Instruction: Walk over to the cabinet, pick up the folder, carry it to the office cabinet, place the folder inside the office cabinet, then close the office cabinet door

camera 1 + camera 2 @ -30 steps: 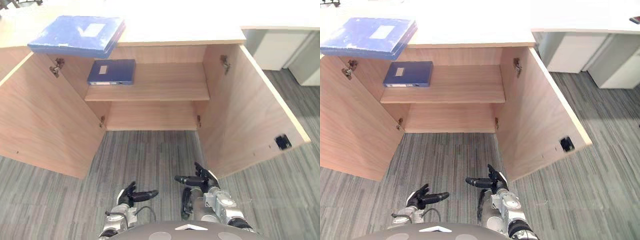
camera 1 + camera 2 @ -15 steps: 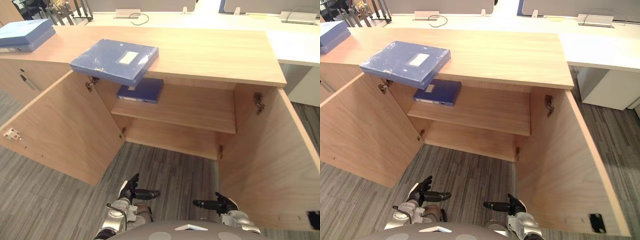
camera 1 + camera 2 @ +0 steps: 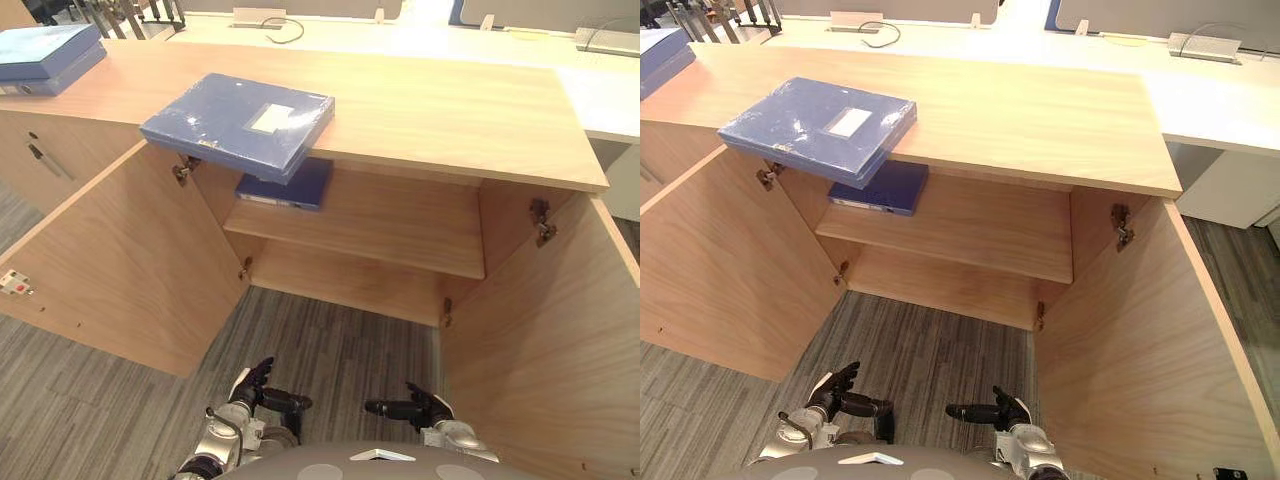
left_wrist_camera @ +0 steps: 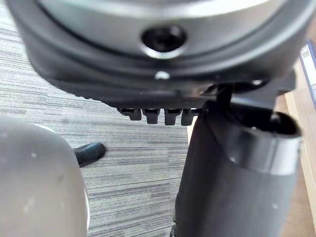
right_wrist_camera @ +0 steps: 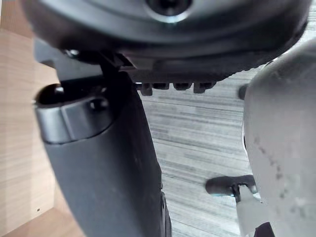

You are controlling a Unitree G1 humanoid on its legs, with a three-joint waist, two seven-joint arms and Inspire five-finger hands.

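Note:
A blue folder (image 3: 240, 122) with a white label lies on the wooden cabinet top (image 3: 450, 110), its near corner hanging over the front edge. A second blue folder (image 3: 285, 186) lies on the left end of the upper shelf (image 3: 390, 220) inside. Both cabinet doors stand wide open. My left hand (image 3: 255, 392) and right hand (image 3: 415, 408) hang low over the grey carpet in front of the cabinet, far below the folders. Both are open and hold nothing. The left wrist view shows my left thumb (image 4: 232, 168) against the carpet; the right wrist view shows my right thumb (image 5: 103, 163) with cabinet wood to its left and carpet to its right.
The open left door (image 3: 120, 260) and open right door (image 3: 545, 340) flank the carpet where I stand. More blue folders (image 3: 45, 55) are stacked at the far left of the top. A white desk (image 3: 1200, 100) adjoins at the back right.
The camera has swung up and shifted, so the cabinet top now shows where the shelves did. Both hands stay open and sit lower in the picture.

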